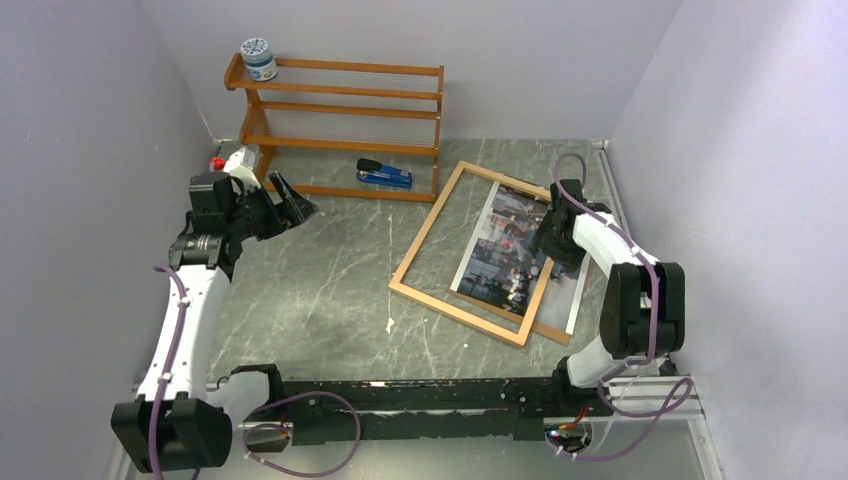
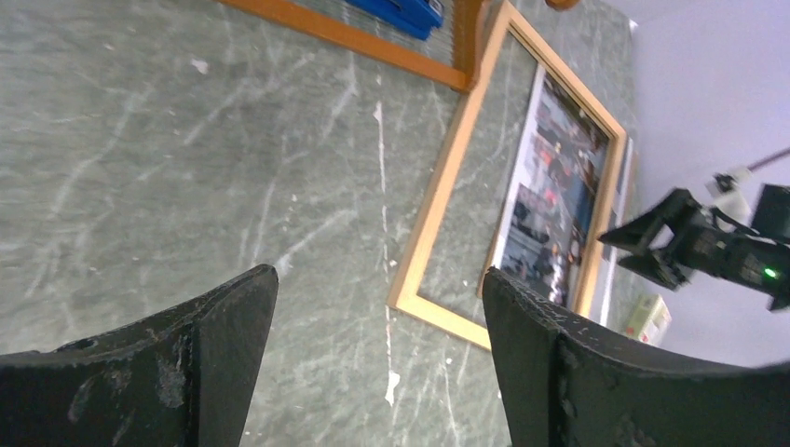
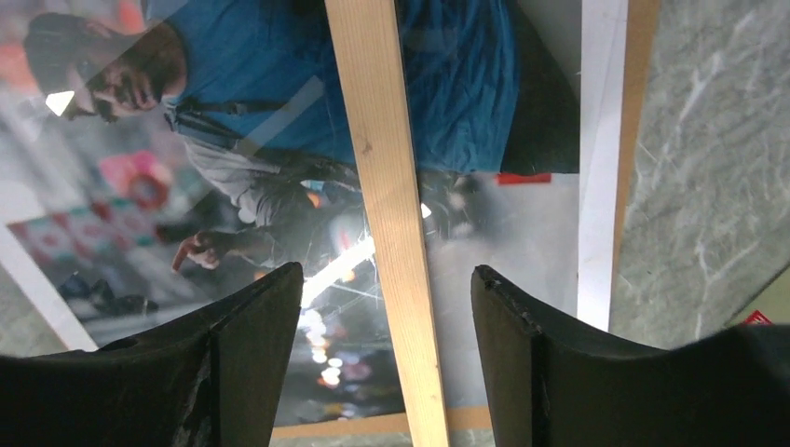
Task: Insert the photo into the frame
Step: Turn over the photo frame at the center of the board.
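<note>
Frame lies flat and skewed on the table, right of centre. Photo lies under its right half, with the right rail crossing over the print and a white edge showing past it. Right gripper is released, its jaws straddling that rail. Left gripper is released and empty, above bare table at far left. Rack stands at the back wall.

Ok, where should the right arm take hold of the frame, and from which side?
Probably its right long rail, from straight above, one finger each side. The frame lies flat with that thin raised strip crossing the photo, and the right gripper hovers open astride it.
</note>
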### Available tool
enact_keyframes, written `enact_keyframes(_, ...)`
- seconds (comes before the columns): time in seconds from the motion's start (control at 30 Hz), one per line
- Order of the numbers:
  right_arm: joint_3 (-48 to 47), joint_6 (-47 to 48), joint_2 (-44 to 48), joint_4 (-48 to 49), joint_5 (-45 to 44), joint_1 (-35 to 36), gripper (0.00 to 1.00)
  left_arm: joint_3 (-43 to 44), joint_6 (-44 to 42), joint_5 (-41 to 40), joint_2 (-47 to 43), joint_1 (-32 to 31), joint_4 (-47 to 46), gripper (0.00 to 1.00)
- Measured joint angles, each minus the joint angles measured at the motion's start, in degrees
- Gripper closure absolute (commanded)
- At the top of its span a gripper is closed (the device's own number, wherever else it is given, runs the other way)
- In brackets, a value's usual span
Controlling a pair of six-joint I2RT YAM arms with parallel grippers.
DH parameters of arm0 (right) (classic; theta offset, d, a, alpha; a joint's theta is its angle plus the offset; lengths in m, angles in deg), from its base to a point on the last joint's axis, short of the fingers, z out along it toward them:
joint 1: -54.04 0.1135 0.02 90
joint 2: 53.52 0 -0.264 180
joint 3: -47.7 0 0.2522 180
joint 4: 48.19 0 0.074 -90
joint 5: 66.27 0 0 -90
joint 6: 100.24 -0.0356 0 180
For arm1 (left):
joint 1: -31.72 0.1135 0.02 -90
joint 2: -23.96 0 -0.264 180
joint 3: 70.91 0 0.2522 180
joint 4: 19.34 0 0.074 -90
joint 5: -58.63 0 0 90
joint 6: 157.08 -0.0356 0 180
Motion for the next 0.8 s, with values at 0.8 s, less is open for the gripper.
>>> enact_keyframes(0.8,2.49,-0.92,-7.98,6.34,0.0,-0.46,0.59,-5.84,3.15,12.28,7.39,-3.08,-6.99,0.15)
